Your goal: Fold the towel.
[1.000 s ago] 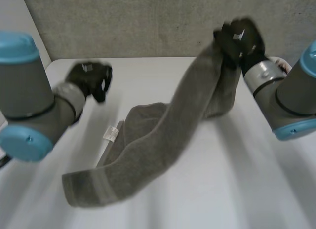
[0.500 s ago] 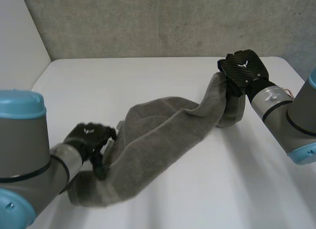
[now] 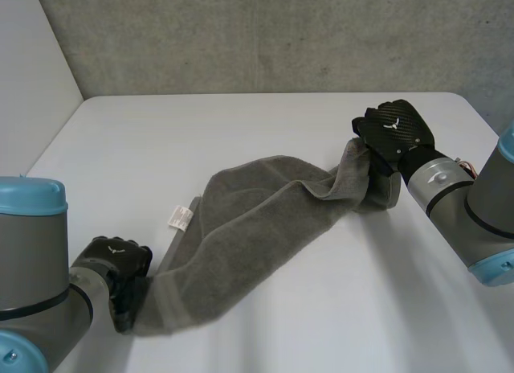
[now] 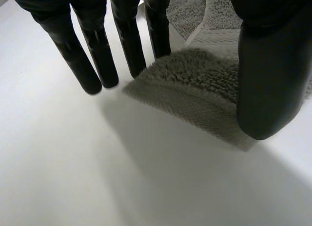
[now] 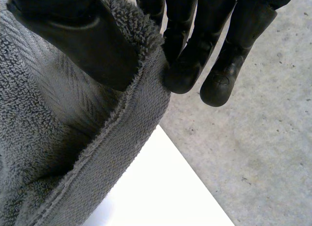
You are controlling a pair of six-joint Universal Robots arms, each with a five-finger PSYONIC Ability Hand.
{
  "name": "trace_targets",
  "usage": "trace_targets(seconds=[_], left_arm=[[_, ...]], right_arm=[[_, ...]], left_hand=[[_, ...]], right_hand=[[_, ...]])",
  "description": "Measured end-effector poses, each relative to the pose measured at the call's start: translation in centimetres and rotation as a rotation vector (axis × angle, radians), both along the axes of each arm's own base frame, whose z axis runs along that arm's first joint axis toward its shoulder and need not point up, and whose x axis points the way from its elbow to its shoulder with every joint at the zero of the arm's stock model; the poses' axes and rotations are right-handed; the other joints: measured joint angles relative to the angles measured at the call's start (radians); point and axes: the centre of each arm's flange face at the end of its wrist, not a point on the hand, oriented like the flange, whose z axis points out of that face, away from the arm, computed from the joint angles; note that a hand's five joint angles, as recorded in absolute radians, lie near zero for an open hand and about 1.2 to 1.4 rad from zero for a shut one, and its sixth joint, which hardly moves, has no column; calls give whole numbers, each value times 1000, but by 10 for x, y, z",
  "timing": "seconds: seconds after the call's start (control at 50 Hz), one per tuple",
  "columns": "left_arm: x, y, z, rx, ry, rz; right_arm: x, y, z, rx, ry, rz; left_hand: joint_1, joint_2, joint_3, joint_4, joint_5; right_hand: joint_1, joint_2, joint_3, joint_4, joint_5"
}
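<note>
One tug from my right hand (image 3: 395, 128), clamped on the towel (image 3: 249, 220), could pull its corner from my left hand's (image 3: 112, 264) straight, unclosed fingers (image 4: 129, 41).

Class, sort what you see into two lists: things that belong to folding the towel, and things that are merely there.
Part of the job:
towel, stretched across the table
left hand, open at the towel's near corner
right hand, pinching the towel's far end

Merely there:
white table
grey wall

Lab: white table (image 3: 281, 124), concrete wall (image 3: 241, 35)
</note>
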Motion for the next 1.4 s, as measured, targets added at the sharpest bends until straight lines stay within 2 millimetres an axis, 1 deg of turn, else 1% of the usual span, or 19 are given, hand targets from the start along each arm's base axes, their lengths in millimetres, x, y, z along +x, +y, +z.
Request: trace_targets(seconds=[0.06, 0.12, 0.16, 0.22, 0.32, 0.42, 0.5, 0.56, 0.6, 0.62, 0.66, 0.74, 0.82, 0.94, 1.0, 1.1, 1.2, 1.36, 1.4], left_arm=[[1, -2, -1, 3, -3, 5], [1, -4, -2, 2, -2, 6], [1, -5, -2, -1, 0, 5], [-1, -8, -1, -11, 7, 2], [-8, -18, 3, -41, 23, -6], [-24, -50, 16, -126, 57, -13], [-42, -91, 39, -262, 108, -14], [-55, -122, 69, -411, 168, -12], [-65, -149, 108, -602, 247, -5], [-67, -155, 118, -649, 266, -3], [-71, -170, 159, -838, 345, 6], [-71, -175, 211, -1080, 451, 22], [-69, -170, 228, -1170, 503, 30], [-63, -162, 192, -1068, 491, 30], [-56, -157, 161, -970, 460, 29], [-33, -140, 92, -752, 371, 29], [-9, -123, 41, -588, 304, 36], [15, -106, 9, -462, 252, 47], [18, -103, 7, -450, 246, 47]], right_arm=[[0, 0, -1, 1, 2, 1], [0, 1, -1, -2, 7, 1], [0, 1, -1, -4, 11, 1], [0, 0, 0, -9, 16, 2], [1, -3, 4, -31, 14, 0], [6, -16, 22, -98, -10, -2], [12, -35, 46, -195, -47, -8], [16, -50, 71, -303, -104, -16], [17, -62, 99, -431, -193, -29], [17, -64, 104, -454, -212, -32], [16, -70, 128, -561, -311, -42], [11, -73, 149, -638, -440, -47], [7, -74, 151, -613, -498, -36], [1, -73, 125, -409, -426, 0], [-6, -70, 107, -272, -359, 14], [-29, -54, 67, -6, -220, 13], [-48, -34, 31, 142, -71, 4], [-71, -6, -8, 267, 145, -5], [-74, -1, -14, 299, 173, -3]], left_hand=[[253, 254, 235, 238, 234], [672, 672, 674, 669, 653], [776, 779, 784, 779, 774], [838, 902, 918, 898, 875], [839, 912, 935, 909, 880], [840, 912, 937, 909, 880], [841, 912, 938, 909, 880], [841, 914, 939, 910, 880], [841, 914, 941, 910, 880], [841, 914, 941, 910, 880], [841, 914, 941, 910, 880], [841, 914, 942, 910, 880], [841, 914, 942, 910, 880], [841, 919, 942, 910, 880], [841, 922, 942, 910, 880], [841, 922, 943, 910, 880], [841, 922, 943, 910, 880], [841, 923, 944, 910, 880], [841, 923, 944, 910, 880]], right_hand=[[0, 0, 0, 0, 0], [0, 0, 0, 0, 0], [0, 0, 0, 0, 0], [0, 0, 0, 0, 0], [0, 0, 0, 0, 0], [0, 0, 2, 0, 0], [2, 0, 3, 0, 0], [3, 0, 3, 0, 0], [3, 0, 3, 0, 0], [3, 0, 3, 0, 0], [3, 0, 3, 0, 0], [3, 0, 3, 0, 0], [3, 0, 3, 0, 0], [3, 1, 4, 0, 0], [3, 5, 4, 0, 0], [3, 5, 4, 0, 0], [3, 5, 4, 0, 0], [-12, -2, -23, -22, -13], [-161, -153, -175, -172, -154]])
